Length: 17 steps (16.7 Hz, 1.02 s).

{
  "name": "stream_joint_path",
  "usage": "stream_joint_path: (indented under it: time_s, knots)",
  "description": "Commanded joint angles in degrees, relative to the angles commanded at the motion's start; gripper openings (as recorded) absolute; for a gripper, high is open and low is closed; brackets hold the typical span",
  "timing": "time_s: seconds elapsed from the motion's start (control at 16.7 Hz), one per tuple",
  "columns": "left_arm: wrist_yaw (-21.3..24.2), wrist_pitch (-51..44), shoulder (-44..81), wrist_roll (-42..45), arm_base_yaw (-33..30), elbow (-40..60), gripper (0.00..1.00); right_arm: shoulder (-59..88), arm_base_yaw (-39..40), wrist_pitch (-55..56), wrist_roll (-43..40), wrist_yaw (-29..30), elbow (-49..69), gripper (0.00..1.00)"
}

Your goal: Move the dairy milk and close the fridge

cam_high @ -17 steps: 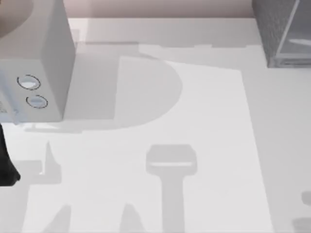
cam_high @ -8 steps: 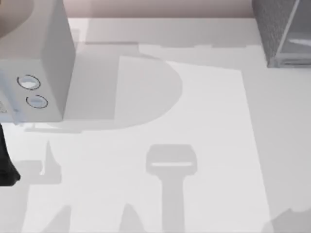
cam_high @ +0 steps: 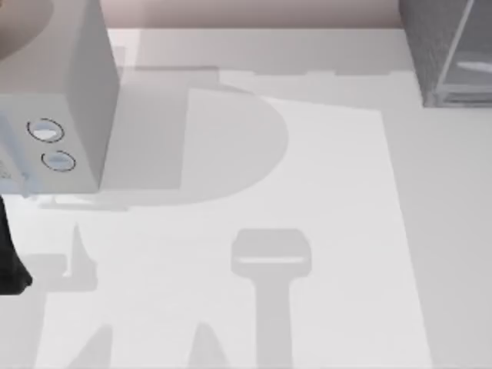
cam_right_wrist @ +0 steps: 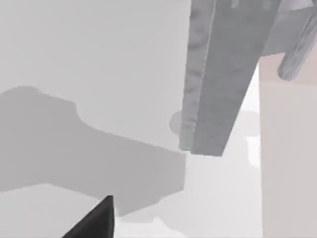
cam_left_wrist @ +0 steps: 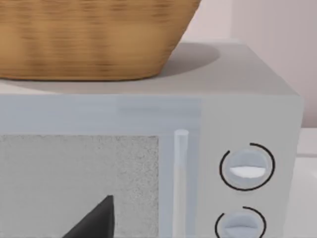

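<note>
Gone from the near right corner of the table was the soft shadow that had lain there 0.5 s before; everything else in the top view sat as it had. The white table carried only grey shadows across its middle. At its far right corner stood the fridge, dark grey and speckled, with its pale glassy door panel facing the right edge; in the right wrist view a long grey slab of it hung close over the table, and whether that slab was door or wall could not be told. At the far left stood the light grey box, with a woven basket resting on its top. Its 2 round dials sat one above the other on the front, just right of a slim vertical handle. The left arm showed as a dark piece at the table's left edge, near side of the box. The left gripper hovered before the box's window, and the right gripper hung above the table near the fridge; whether either was open or closed could not be told.
</note>
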Motion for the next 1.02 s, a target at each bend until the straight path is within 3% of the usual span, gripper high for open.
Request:
stream_joint_path:
  time_s: [0.24,0.42,0.78,1.02]
  knots:
    - [0.0,0.0,0.0,0.0,0.0,0.0,1.0,10.9,-9.5,-0.3,-10.2,-4.4,2.9,1.0]
    - [0.0,0.0,0.0,0.0,0.0,0.0,1.0,13.3,-11.6,-0.3,-12.4,-5.3,3.6,1.0]
    - [0.0,0.0,0.0,0.0,0.0,0.0,1.0,13.3,-10.7,0.4,-11.7,-5.2,3.4,1.0]
    - [0.0,0.0,0.0,0.0,0.0,0.0,1.0,13.9,-3.8,8.1,-3.6,-4.8,4.0,1.0]
